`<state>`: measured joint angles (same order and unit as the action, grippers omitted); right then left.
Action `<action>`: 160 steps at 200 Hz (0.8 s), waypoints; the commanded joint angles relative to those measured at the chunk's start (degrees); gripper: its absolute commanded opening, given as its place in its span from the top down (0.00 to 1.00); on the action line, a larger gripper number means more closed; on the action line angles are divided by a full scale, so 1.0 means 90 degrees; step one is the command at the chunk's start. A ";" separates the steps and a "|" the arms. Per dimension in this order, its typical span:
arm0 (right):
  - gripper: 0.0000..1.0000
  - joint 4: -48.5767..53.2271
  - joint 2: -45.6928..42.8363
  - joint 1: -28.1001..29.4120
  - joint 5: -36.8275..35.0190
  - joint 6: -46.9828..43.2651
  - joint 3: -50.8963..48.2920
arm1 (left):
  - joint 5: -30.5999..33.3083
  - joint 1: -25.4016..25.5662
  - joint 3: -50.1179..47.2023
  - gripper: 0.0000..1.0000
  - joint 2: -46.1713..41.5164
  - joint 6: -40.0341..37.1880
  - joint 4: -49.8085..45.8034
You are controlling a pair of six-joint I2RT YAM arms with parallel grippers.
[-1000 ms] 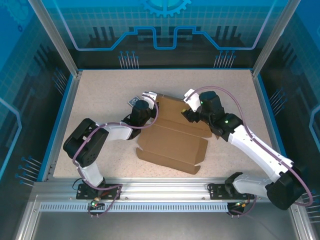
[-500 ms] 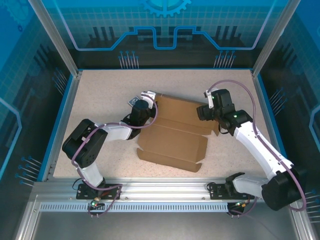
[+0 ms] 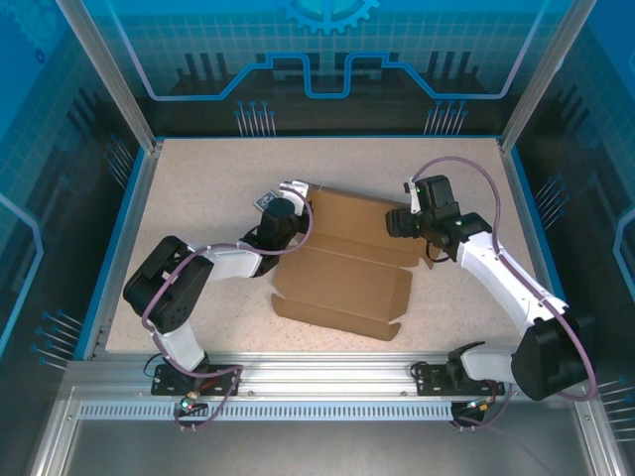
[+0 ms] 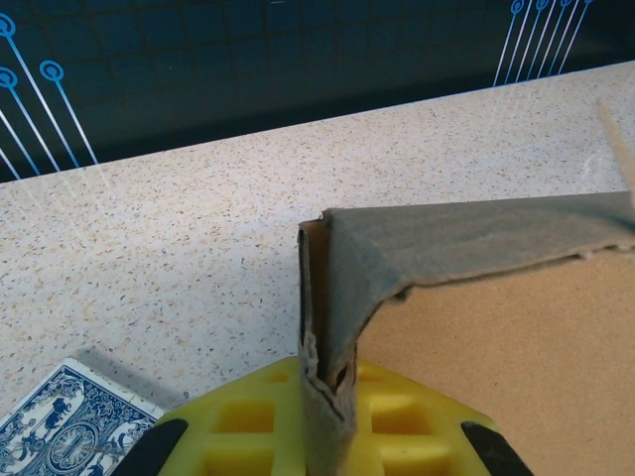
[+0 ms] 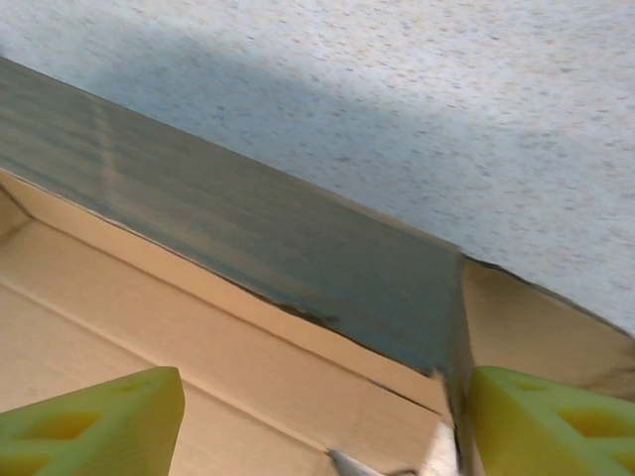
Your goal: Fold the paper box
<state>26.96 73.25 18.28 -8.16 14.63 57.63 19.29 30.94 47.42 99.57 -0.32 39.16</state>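
The paper box (image 3: 342, 283) is brown cardboard lying half-formed in the middle of the table, rear wall raised. My left gripper (image 3: 301, 202) is shut on the box's left rear corner. In the left wrist view the folded cardboard flap (image 4: 466, 238) is pinched upright between the yellow fingers (image 4: 238, 421) of that gripper (image 4: 327, 416). My right gripper (image 3: 399, 224) hangs open over the right rear corner. In the right wrist view the rear wall (image 5: 258, 238) and the inner floor (image 5: 198, 337) lie between the spread fingers (image 5: 99, 416) of the gripper (image 5: 322, 426).
A small blue-and-white patterned card pack (image 3: 265, 199) lies on the table just left of my left gripper, and it shows at the lower left (image 4: 69, 421) in the left wrist view. Blue walls (image 3: 119, 238) border the speckled table.
My right gripper has moved a little to the right along the box's rear wall, and down towards the right rear corner. The left gripper has kept its grip and place.
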 commanded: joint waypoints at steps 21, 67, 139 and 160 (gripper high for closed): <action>0.27 -0.1082 0.0040 -0.0171 0.1270 0.0890 -0.0314 | 0.0066 0.0064 -0.0081 1.00 -0.0243 0.0079 0.0190; 0.28 -0.1715 -0.0251 -0.0281 0.1571 0.1103 -0.0659 | 0.0092 0.0107 -0.0095 1.00 -0.0243 0.0141 0.0213; 0.23 -0.0615 -0.1205 -0.0376 0.0283 0.0997 -0.1601 | 0.0328 0.0104 -0.0058 1.00 -0.0301 0.0210 0.0118; 0.22 -0.0553 -0.1402 -0.0376 0.0209 0.1123 -0.1932 | 0.0363 0.0107 -0.0063 1.00 -0.0330 0.0223 0.0103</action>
<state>19.33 62.76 15.62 -3.68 23.18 43.27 21.26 31.57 46.94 99.13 0.14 39.20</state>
